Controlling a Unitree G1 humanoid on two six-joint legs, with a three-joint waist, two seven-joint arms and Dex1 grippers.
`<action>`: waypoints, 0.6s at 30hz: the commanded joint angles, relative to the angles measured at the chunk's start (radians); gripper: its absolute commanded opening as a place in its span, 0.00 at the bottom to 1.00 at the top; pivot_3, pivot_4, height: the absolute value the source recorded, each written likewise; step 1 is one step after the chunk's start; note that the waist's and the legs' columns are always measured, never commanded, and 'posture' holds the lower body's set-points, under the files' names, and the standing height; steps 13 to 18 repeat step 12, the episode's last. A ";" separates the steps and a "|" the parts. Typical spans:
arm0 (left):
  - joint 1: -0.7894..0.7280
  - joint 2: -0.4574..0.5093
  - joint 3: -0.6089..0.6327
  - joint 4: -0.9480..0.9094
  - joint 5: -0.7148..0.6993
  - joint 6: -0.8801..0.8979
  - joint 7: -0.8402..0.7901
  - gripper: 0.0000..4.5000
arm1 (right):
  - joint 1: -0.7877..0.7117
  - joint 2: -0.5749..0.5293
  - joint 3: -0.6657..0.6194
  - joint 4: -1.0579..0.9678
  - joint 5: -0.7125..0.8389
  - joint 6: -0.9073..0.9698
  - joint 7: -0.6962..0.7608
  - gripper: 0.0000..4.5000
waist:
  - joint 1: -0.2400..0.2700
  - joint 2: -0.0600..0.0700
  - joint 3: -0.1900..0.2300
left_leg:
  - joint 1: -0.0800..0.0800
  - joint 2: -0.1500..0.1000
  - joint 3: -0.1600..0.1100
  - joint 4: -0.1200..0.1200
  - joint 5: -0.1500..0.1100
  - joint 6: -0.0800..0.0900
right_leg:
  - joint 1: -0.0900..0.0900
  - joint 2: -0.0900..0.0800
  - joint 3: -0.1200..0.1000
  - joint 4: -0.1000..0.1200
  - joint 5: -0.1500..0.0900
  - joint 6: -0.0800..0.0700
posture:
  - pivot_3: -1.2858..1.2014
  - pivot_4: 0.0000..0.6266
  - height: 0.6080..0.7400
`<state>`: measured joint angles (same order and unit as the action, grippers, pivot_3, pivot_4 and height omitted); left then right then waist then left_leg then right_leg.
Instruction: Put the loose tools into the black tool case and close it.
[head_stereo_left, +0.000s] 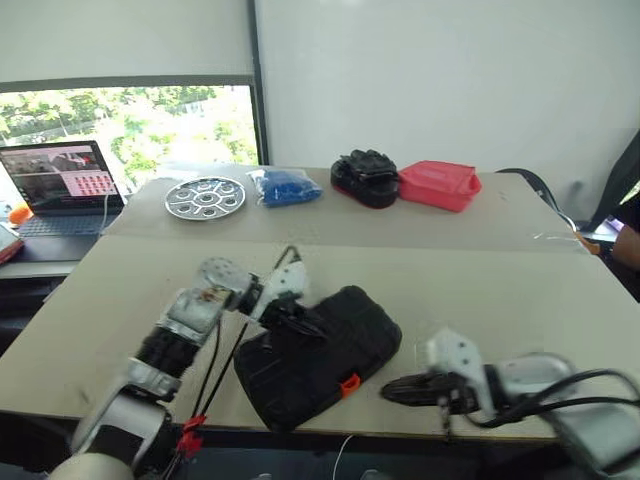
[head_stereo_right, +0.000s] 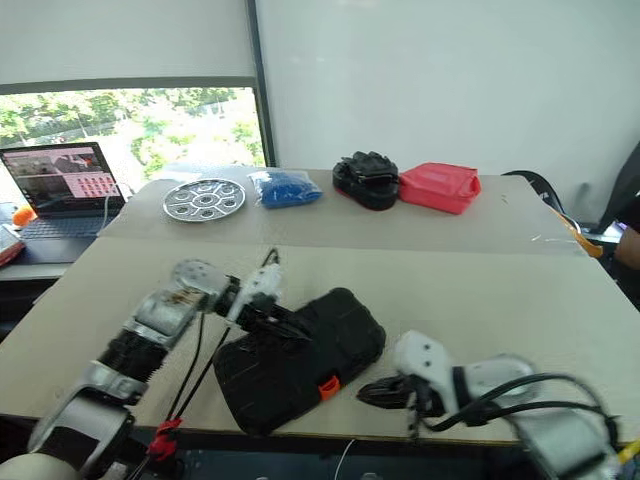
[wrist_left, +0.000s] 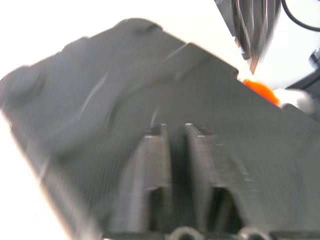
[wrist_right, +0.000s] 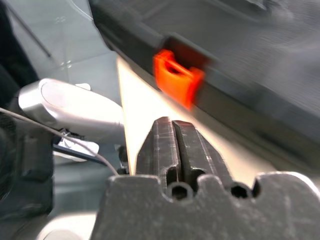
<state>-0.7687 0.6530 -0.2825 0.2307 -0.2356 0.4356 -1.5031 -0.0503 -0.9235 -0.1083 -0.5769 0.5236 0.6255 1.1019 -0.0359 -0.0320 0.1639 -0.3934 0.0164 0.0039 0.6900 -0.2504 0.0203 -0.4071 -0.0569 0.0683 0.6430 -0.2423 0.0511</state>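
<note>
Resting near the front edge of the worktop (head_stereo_left: 470, 290), the black tool case (head_stereo_left: 320, 355) lies shut, its lid down and its orange latch (head_stereo_left: 349, 384) facing the edge nearest me. I see no loose tools anywhere around the case, so I judge they are already inside it.

My left end effector (head_stereo_left: 300, 318) sits over the case's lid, on the side away from the latch; its fingers show a narrow slit between them in the left wrist view and pinch nothing. My right end effector (head_stereo_left: 400, 388) hovers just beside the case's latch side, pointing at it, fingers almost pressed together, a thin gap only, and empty.

The case looks like rigid moulded plastic, ribbed on top, so it should not flex under a push. With tools inside, I'd expect it to be moderately heavy and to slide on the smooth worktop rather than tip. The ribs give some purchase; the flat sides look slick. The latch is the small, stiff part: I would press it squarely while bracing the lid from above, and check it has snapped home.
</note>
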 joint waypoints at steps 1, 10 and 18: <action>0.016 0.100 0.097 -0.079 -0.084 0.106 -0.040 0.51 | 0.003 -0.058 -0.163 -0.005 0.128 0.061 0.048 0.37 | 0.000 0.000 0.001 | 0.000 0.000 0.000 -0.001 0.000 0.000 | 0.000 0.000 0.000 0.000 0.000 -0.001 | 0.52 0.24 1.00; 0.206 0.439 0.456 -0.275 -0.293 0.356 -0.025 1.00 | -0.012 -0.220 -0.451 0.184 0.290 0.172 0.188 0.99 | 0.005 -0.001 0.005 | -0.014 0.000 0.000 -0.006 0.000 0.000 | -0.016 -0.004 0.000 -0.001 0.003 -0.007 | 0.52 0.24 1.00; 0.247 0.440 0.506 -0.304 -0.315 0.356 0.010 1.00 | -0.017 -0.220 -0.442 0.190 0.290 0.163 0.185 0.99 | 0.008 -0.001 0.005 | -0.013 0.000 0.000 -0.007 0.000 0.000 | -0.016 -0.004 -0.001 -0.001 0.003 -0.007 | 0.52 0.24 1.00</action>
